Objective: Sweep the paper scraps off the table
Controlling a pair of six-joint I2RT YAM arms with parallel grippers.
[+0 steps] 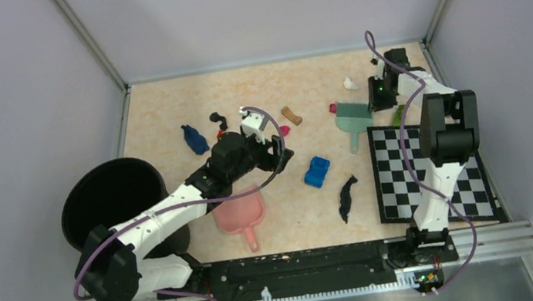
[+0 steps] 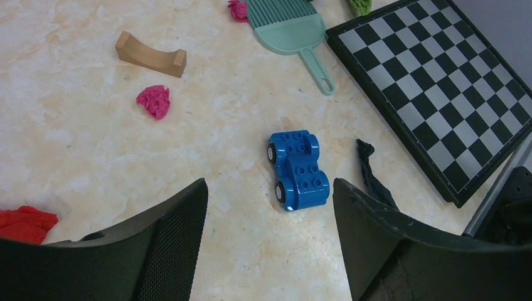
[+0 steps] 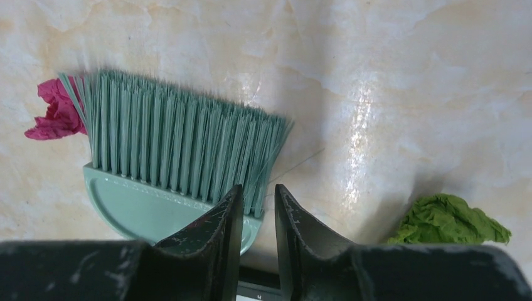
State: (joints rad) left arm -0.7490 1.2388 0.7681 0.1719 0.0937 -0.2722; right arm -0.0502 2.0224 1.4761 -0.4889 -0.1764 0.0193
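Note:
Paper scraps lie spread over the table [image 1: 165,109]: a dark blue one [image 1: 194,139], a black one [image 1: 218,117], a red one [image 2: 25,222], a magenta one [image 2: 154,100], a long black one [image 1: 347,198] and a white one [image 1: 350,83]. My left gripper [image 2: 270,185] hangs open over bare table, with the magenta scrap ahead to its left. My right gripper [image 3: 258,188] stands at the right corner of a green brush [image 3: 175,144]. Its jaws are a narrow gap apart and grip nothing that I can see. Another magenta scrap [image 3: 56,113] touches the bristles' far left.
A pink dustpan [image 1: 241,216] lies under the left arm, and a black bin [image 1: 111,202] stands at the left. A blue toy car [image 2: 298,169] sits just ahead of the left fingers. A chequered board [image 1: 429,168] is at the right, near a green crumpled scrap [image 3: 448,219]. A curved wooden piece [image 2: 150,55] lies farther back.

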